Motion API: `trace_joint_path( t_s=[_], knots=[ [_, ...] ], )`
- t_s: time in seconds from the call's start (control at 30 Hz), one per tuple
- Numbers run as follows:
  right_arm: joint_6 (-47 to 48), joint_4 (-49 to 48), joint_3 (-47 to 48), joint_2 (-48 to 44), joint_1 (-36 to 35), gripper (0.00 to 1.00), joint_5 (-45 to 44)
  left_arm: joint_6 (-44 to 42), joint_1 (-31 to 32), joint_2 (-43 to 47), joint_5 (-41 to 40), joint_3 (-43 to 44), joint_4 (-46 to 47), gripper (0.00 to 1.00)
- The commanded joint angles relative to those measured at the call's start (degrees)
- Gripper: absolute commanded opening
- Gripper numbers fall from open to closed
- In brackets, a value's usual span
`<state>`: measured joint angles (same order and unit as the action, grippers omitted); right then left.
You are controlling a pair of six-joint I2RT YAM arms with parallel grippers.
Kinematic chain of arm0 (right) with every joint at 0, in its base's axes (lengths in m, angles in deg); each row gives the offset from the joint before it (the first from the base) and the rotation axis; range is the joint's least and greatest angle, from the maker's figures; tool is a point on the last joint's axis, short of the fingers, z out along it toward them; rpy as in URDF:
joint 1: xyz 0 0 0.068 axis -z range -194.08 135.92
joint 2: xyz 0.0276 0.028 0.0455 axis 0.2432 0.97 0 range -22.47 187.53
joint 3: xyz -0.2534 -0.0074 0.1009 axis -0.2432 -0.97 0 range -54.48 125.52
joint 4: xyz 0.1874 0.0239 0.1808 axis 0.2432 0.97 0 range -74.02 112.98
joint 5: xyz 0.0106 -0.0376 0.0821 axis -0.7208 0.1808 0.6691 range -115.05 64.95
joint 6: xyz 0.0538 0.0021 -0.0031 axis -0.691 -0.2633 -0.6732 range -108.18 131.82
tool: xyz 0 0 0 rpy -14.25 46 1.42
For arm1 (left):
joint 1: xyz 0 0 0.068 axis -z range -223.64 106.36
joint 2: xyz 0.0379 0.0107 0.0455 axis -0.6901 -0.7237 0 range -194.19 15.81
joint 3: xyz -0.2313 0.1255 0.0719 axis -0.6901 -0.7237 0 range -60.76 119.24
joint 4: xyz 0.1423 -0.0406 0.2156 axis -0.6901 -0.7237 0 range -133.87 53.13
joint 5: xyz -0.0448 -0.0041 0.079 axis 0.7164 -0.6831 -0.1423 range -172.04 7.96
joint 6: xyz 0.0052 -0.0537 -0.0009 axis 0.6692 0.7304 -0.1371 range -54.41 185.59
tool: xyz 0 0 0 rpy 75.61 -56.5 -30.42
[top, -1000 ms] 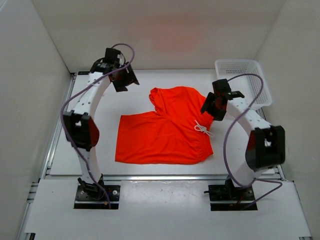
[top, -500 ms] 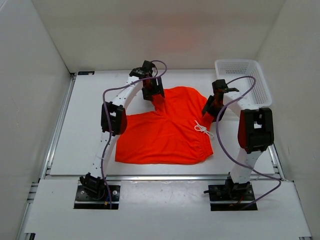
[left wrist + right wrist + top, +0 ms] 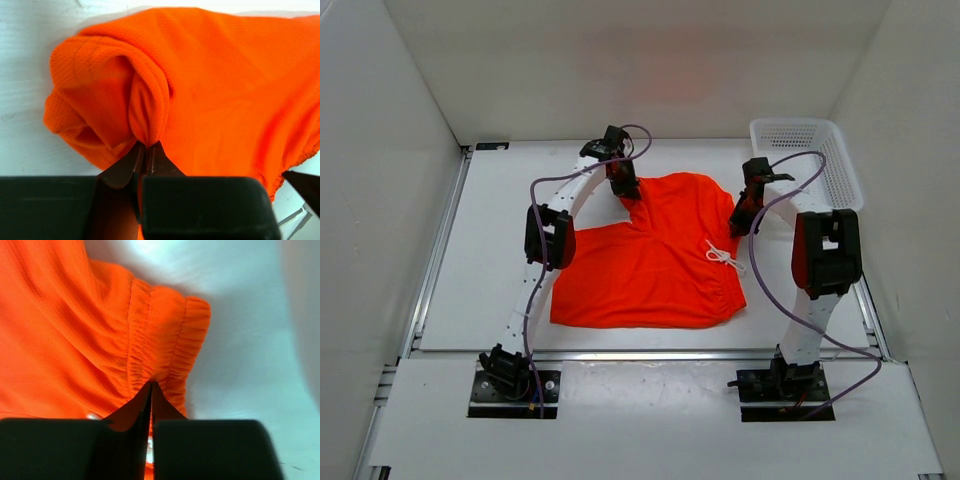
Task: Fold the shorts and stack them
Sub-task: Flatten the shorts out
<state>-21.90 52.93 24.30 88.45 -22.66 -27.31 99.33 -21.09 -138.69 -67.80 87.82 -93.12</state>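
The orange-red shorts (image 3: 650,260) lie spread on the white table, one leg reaching toward the back, the white drawstring (image 3: 725,257) near the right edge. My left gripper (image 3: 625,190) is shut on a pinched fold of the far leg's hem (image 3: 146,112); its jaws (image 3: 146,145) meet with cloth between them. At the elastic waistband's far corner (image 3: 167,340) my right gripper (image 3: 742,220) is shut, its tips (image 3: 151,385) pinching the gathered band.
A white plastic basket (image 3: 807,160) stands at the back right, just beyond the right arm. White walls close in the table on the left, back and right. Purple cables loop over both arms.
The left arm swung in from the back left onto the far leg's hem. Both grippers, open half a second ago, have closed on the cloth.
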Motion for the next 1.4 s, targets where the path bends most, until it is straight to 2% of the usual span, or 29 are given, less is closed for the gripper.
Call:
trace_joint_path(
  t_s=[0.0,0.13,0.17,0.23,0.27,0.33,0.37,0.43,0.47,0.5,0.53,0.57,0.6,0.7,0.77,0.8,0.83,0.87,0.93,0.97,1.0,1.03,1.1,1.23,1.33,1.37],
  knots=[
    [0.49,-0.21,3.91,2.29,-0.55,0.01,4.64,-0.87,-1.53,9.36,0.71,-1.88,1.14,0.1],
    [1.02,0.4,5.15,1.77,-4.16,0.01,3.59,-2.53,-2.59,18.95,-1.05,-10.03,1.14,0.1],
    [1.02,0.4,5.15,1.76,-4.77,0.01,2.45,-3.41,-2.59,21.49,-1.93,-17.19,1.14,0.1],
    [1.02,0.4,3.84,1.24,-6.53,0.01,1.39,-3.41,-2.07,28.96,-3.95,-25.22,1.67,0.1],
    [1.02,0.4,2.96,0.71,-7.41,0.01,0.77,-3.41,-2.07,31.34,-4.74,-34.05,1.67,0.1],
    [1.02,0.4,-0.1,-0.08,-8.03,0.01,-1.68,-2.36,-2.07,37.84,-6.5,-43.23,3.77,0.1],
    [0.5,0.4,-1.25,-1.74,-8.55,0.01,-2.48,-1.14,-1.46,39.78,-6.51,-51.37,4.3,0.1],
    [0.49,0.4,-5.11,-3.33,-8.56,0.01,-3.62,0.01,-0.92,44.69,-7.21,-58.19,5.44,0.1],
    [0.49,-0.29,-6.35,-4.99,-9.17,0.01,-4.15,0.01,0.64,45.85,-7.21,-60.83,5.45,0.14],
    [0.49,-0.3,-7.58,-5.7,-9.17,0.01,-4.15,0.62,1.35,46.82,-6.34,-64.6,6.06,0.52],
    [0.49,-0.3,-9.42,-6.32,-9.18,0.01,-4.68,0.63,1.88,48.13,-4.85,-65.85,6.06,0.81],
    [1.01,-0.3,-10.22,-7.37,-9.7,0.01,-4.68,0.63,1.89,48.15,-3.53,-66.65,6.06,0.97],
    [1.02,-0.3,-10.92,-7.38,-9.7,0.01,-5.29,-0.24,1.89,48.84,-2.3,-66.66,6.06,1.0],
    [1.63,-0.3,-12.16,-8.6,-9.7,0.01,-6.7,-0.95,-2.13,49.9,-2.54,-64.56,6.06,1.0],
    [2.33,0.23,-11.64,-8.61,-9.7,0.15,-7.41,-1.48,-5.04,49.12,-3.77,-62.1,5.36,0.8],
    [2.34,0.75,-11.63,-9.13,-9.7,0.23,-7.41,-1.48,-7.58,48.51,-3.78,-59.56,5.36,0.66],
    [2.34,0.76,-11.63,-9.74,-9.7,0.38,-7.93,-1.48,-8.65,47.54,-4.74,-57.97,5.36,0.51],
    [2.86,0.76,-11.03,-9.75,-9.7,0.47,-8.46,-2.52,-9.53,44.75,-3.62,-56.22,5.36,0.44],
    [2.86,1.37,-10.32,-10.37,-9.7,0.66,-9.07,-6.38,-10.77,40.87,0.33,-49.48,3.79,0.55],
    [2.86,1.37,-9.19,-10.37,-9.7,0.79,-9.6,-7.1,-10.77,36.33,0.87,-46.74,0.21,0.62],
    [2.86,2.07,-8.39,-10.37,-9.7,0.84,-9.6,-7.8,-10.77,34.2,-0.34,-44.27,-1.22,0.75],
    [2.86,2.07,-7.51,-10.37,-9.7,0.91,-10.21,-8.42,-10.25,32.17,-1.57,-39.46,-2.97,0.8],
    [2.86,3.56,-4.09,-8.62,-9.7,0.94,-10.74,-8.95,-9.54,27.59,-4.22,-36.35,-5.18,0.86],
    [3.39,4.71,2.41,-4.84,-9.7,0.94,-10.75,-10.18,-10.23,24.07,3.59,-37.56,-2.65,0.84],
    [4.01,5.94,6.81,-0.62,-9.7,0.94,-10.14,-10.79,-10.24,22.67,6.85,-38.97,-2.02,0.64],
    [4.01,5.94,7.34,0.26,-9.7,0.94,-10.13,-10.8,-10.24,22.66,6.85,-38.97,-1.5,0.54]
  ],
)
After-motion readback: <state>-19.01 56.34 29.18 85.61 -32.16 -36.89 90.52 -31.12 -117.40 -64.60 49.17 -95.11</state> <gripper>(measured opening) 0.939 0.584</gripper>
